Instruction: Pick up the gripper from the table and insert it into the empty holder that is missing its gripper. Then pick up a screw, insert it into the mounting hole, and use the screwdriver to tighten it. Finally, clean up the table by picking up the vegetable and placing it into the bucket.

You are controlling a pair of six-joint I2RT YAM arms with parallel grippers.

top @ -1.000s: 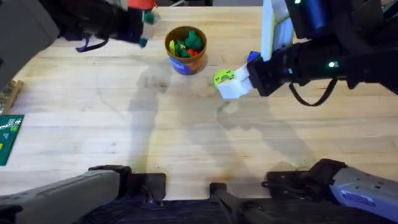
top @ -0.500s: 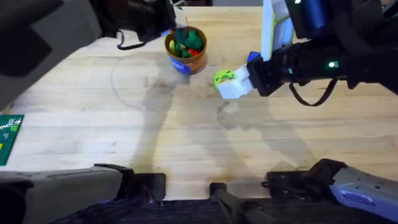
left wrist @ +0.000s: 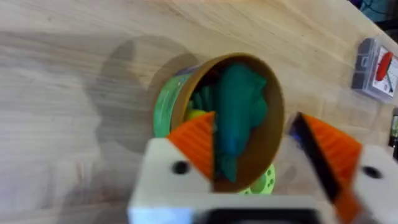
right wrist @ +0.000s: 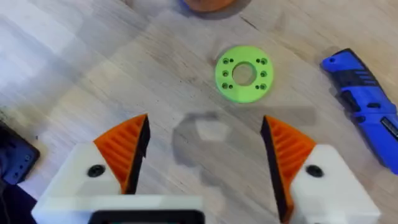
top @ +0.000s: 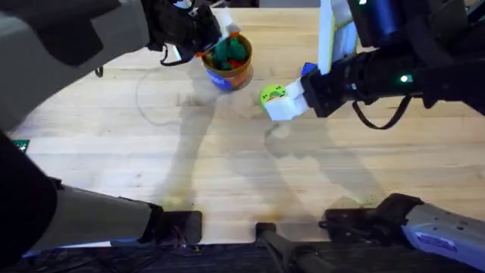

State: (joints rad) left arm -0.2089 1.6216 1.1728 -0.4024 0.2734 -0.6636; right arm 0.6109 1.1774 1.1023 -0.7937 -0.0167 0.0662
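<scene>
The bucket stands at the back of the table, yellow-rimmed and holding toy produce. In the left wrist view the teal-green vegetable lies inside the bucket, leaning by one orange finger. My left gripper hovers open just above the rim. Right of the bucket, my right gripper stands open and empty over bare wood. The blue screwdriver lies beside it. Both grippers carry orange ribbed fingers on white holders. The screw is out of view.
A lime-green disc with holes lies between the bucket and my right gripper. A green circuit board sits at the left edge. A grey box with a red part is behind the bucket.
My left arm has swung right from the back left to over the bucket, bringing the teal vegetable, which now rests inside. The right arm has not moved.
</scene>
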